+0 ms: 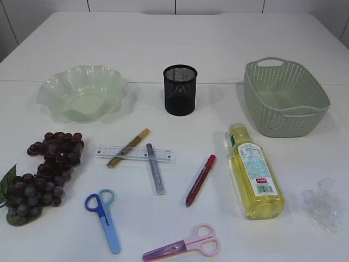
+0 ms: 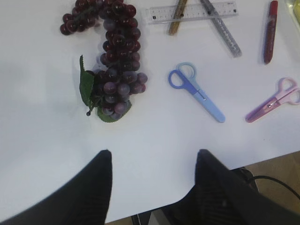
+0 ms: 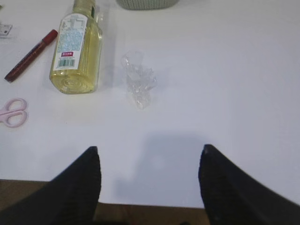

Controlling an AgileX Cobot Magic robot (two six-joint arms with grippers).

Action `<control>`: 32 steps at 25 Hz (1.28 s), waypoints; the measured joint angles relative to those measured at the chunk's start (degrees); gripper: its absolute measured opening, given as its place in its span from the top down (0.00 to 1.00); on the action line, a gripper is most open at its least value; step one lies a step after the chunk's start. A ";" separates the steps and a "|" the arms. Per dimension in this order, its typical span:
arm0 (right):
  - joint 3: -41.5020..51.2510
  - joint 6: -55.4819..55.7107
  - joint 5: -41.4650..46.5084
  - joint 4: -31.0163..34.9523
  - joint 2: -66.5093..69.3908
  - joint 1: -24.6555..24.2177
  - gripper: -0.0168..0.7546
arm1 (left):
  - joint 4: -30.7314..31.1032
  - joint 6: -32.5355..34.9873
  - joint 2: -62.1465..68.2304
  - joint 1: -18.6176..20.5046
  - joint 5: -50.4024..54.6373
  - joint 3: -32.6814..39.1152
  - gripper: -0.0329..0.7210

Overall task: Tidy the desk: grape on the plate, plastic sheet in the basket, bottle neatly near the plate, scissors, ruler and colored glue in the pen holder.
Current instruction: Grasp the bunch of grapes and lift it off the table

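A dark purple grape bunch (image 1: 46, 172) (image 2: 115, 75) lies at the front left, below the pale green wavy plate (image 1: 82, 91). A clear ruler (image 1: 135, 155) (image 2: 190, 11) lies mid-table with gold (image 1: 128, 147) and silver (image 1: 155, 168) glue sticks across it; a red glue stick (image 1: 200, 180) (image 3: 30, 55) lies to the right. Blue scissors (image 1: 104, 218) (image 2: 197, 91) and pink scissors (image 1: 185, 245) (image 2: 274, 100) lie near the front edge. The yellow bottle (image 1: 252, 172) (image 3: 77, 49) lies on its side. The crumpled plastic sheet (image 1: 322, 204) (image 3: 138, 79) sits right of it. The black mesh pen holder (image 1: 180, 90) and green basket (image 1: 283, 98) stand behind. My left gripper (image 2: 153, 157) and right gripper (image 3: 149, 152) are open, empty, above the table's front edge.
The white table (image 1: 180, 38) stretches back behind the plate, the pen holder and the basket. Its front edge runs just beneath both grippers in the wrist views. Neither arm shows in the exterior view.
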 joint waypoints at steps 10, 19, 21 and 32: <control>-11.62 7.67 1.20 1.61 28.19 0.00 0.31 | 2.65 0.00 7.20 0.00 1.11 -0.66 0.41; -17.28 8.89 0.64 3.15 44.72 0.00 0.31 | 2.29 0.00 17.07 0.00 0.64 -4.98 0.31; -17.52 8.89 0.38 3.32 46.77 0.00 0.31 | 2.03 0.00 20.87 0.00 0.44 -8.02 0.25; -17.52 9.00 0.26 3.86 49.08 0.00 0.31 | 1.96 0.00 44.62 -3.50 -1.00 -21.83 0.17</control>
